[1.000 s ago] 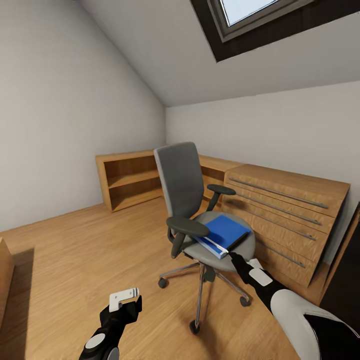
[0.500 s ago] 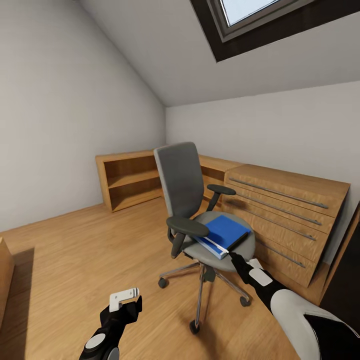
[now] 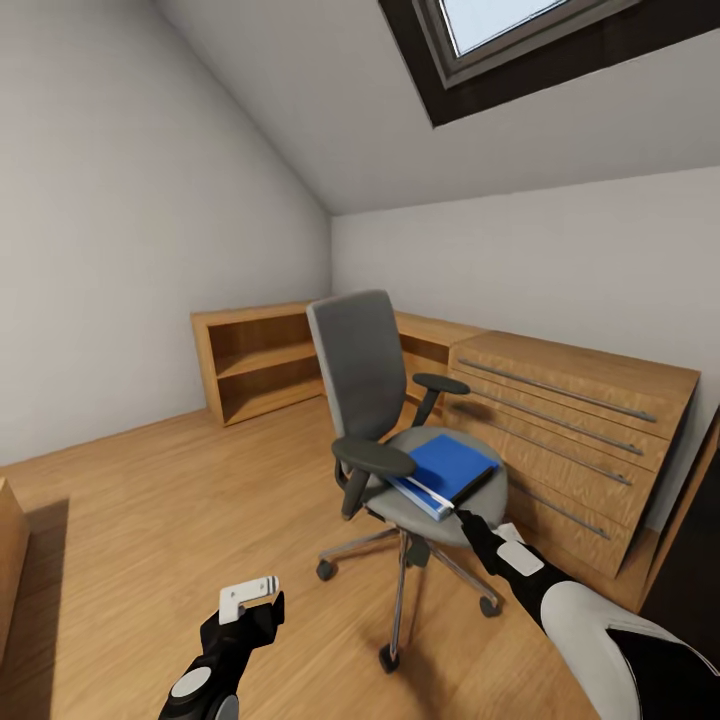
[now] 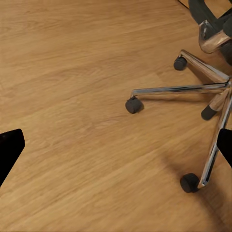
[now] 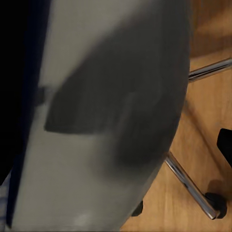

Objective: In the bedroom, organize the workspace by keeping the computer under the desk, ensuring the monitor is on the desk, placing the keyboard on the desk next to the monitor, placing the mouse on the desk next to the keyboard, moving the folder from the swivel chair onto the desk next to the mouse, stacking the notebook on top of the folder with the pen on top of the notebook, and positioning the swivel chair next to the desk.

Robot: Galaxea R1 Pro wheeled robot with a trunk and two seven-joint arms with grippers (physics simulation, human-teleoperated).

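Note:
The grey swivel chair (image 3: 365,375) stands mid-floor on its chrome star base (image 4: 203,92). A bright blue folder (image 3: 442,468) lies flat on its seat, a white strip along its near edge. My right gripper (image 3: 462,517) is at the seat's front edge, right by the folder's near corner. In the right wrist view the grey seat (image 5: 116,121) is very close, one black fingertip (image 5: 225,145) shows far to the side, and the jaws look open. My left gripper (image 3: 250,595) hangs open over bare floor, away from the chair, its fingertips (image 4: 9,150) wide apart.
A light wooden drawer cabinet (image 3: 570,440) stands just behind the chair along the back wall. A low open shelf unit (image 3: 262,360) fills the corner. A dark panel (image 3: 700,570) is at the right edge and a wooden edge (image 3: 8,560) at the left.
The chair has shifted slightly, its back dipping a little and its seat edging left. My right gripper has crept a little left with it. The left arm has not moved.

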